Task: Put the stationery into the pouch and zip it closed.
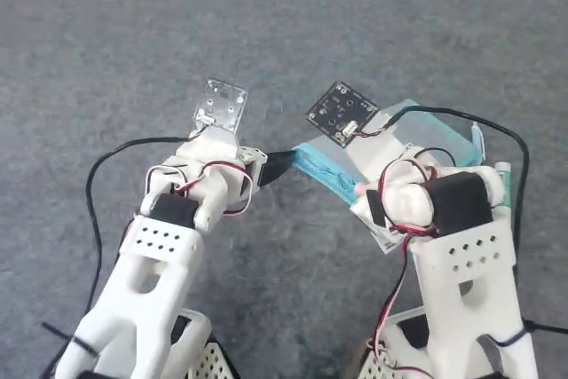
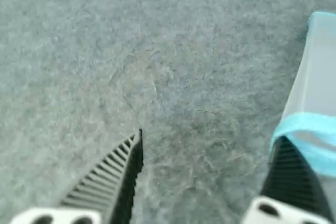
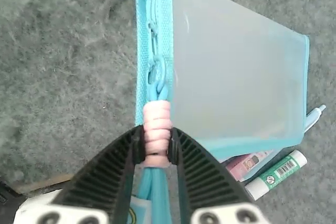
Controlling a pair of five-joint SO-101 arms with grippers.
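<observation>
A translucent pouch (image 1: pixel 417 135) with teal trim is held up off the grey felt at its zip edge, under the right arm. My right gripper (image 3: pixel 156 136) is shut on the pink zipper pull (image 3: pixel 156 121) at one end of the teal zip edge (image 3: pixel 155 40). A glue stick (image 3: pixel 275 174), a pen (image 3: pixel 315 116) and a pink-labelled item (image 3: pixel 247 162) stick out from under the pouch's far end, outside it. My left gripper (image 2: pixel 210 140) stands open at the pouch's other corner (image 2: pixel 310 129), one finger (image 2: pixel 294 177) against the teal edge. In the high view the left gripper (image 1: pixel 277 164) meets that corner.
Grey felt (image 1: pixel 106 68) covers the whole table. The two arm bases stand at the near edge, the left arm (image 1: pixel 169 219) beside the right arm (image 1: pixel 453 219). Cables loop beside each arm.
</observation>
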